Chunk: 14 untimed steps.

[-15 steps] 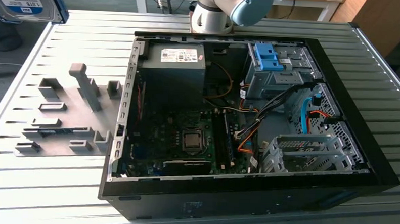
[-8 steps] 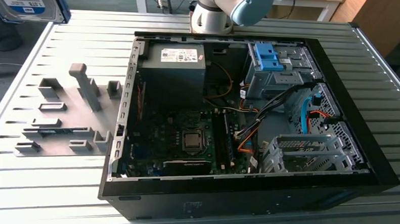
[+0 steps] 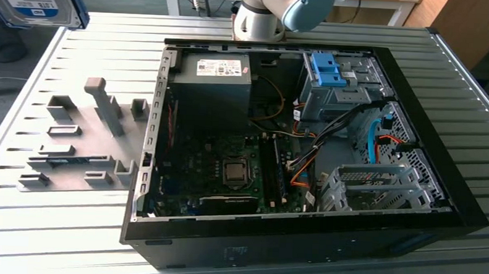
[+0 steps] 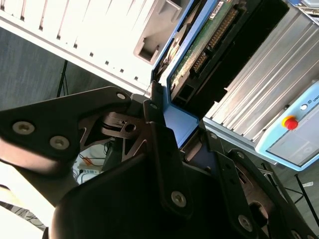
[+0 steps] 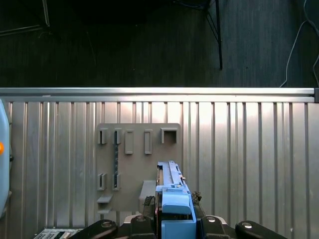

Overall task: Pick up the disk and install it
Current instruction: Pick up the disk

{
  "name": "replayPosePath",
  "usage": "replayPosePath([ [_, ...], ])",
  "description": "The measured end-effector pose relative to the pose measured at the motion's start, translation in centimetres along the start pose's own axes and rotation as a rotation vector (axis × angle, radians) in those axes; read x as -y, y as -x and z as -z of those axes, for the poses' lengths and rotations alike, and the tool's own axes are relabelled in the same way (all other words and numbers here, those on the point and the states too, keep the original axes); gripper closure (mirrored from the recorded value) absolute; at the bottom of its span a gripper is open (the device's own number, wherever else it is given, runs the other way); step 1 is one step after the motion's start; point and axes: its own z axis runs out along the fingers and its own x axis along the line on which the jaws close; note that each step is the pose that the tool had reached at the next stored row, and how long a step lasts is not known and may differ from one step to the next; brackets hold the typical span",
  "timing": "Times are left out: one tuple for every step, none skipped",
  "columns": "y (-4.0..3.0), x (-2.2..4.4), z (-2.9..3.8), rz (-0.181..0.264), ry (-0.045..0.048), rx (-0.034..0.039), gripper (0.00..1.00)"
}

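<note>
- At the exterior view's far left, in the top corner, the flat silver metal disk point(image 3: 32, 1), with a white-and-blue label and a blue plastic rail, hangs well above the ribbed silver metal surface point(image 3: 50, 234).
- In the second wrist view the black gripper point(image 4: 183, 137) has its jaws clenched on the disk's blue-railed end. In the first wrist view the disk stands on edge between them, above the edge of the grey slotted holder plate point(image 5: 134, 169).
- Further right in the exterior view, that plate lies flat on the surface, just beside the open black computer case point(image 3: 306, 242).
- Inside the case, a dark grey box point(image 3: 209, 89) with a white sticker sits toward the left. A bright blue plastic bracket point(image 3: 328, 69) tops the grey drive cage toward the right.
- The grey and pale blue arm point(image 3: 262, 17) rises behind the case.
</note>
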Motion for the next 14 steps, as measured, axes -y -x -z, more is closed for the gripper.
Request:
replayPosePath([
  [0.00, 0.05, 0.00, 0.000, 0.0000, 0.0000, 0.64],
  [0.00, 0.09, 0.01, 0.000, 0.0001, 0.0000, 0.64],
  [0.00, 0.14, 0.00, 0.000, 0.0000, 0.0000, 0.64],
  [0.00, 0.18, 0.00, 0.000, 0.0000, 0.0000, 0.64],
  [0.00, 0.21, 0.00, 0.000, -0.0001, 0.0001, 0.64],
  [0.00, 0.25, 0.00, 0.000, 0.0000, 0.0000, 0.64],
  [0.00, 0.29, 0.00, 0.000, 0.0000, 0.0000, 0.64],
  [0.00, 0.34, 0.01, 0.000, 0.0000, 0.0000, 0.64],
  [0.00, 0.39, 0.01, 0.000, 0.0000, 0.0000, 0.64],
  [0.00, 0.44, 0.01, 0.000, 0.0000, 0.0000, 0.64],
  [0.00, 0.51, 0.01, 0.000, 0.0000, 0.0000, 0.64],
  [0.00, 0.59, 0.02, 0.000, 0.0000, 0.0000, 0.64],
  [0.01, 0.67, 0.02, 0.000, 0.0000, 0.0000, 0.64],
  [0.01, 0.76, 0.01, 0.000, 0.0000, 0.0000, 0.64],
])
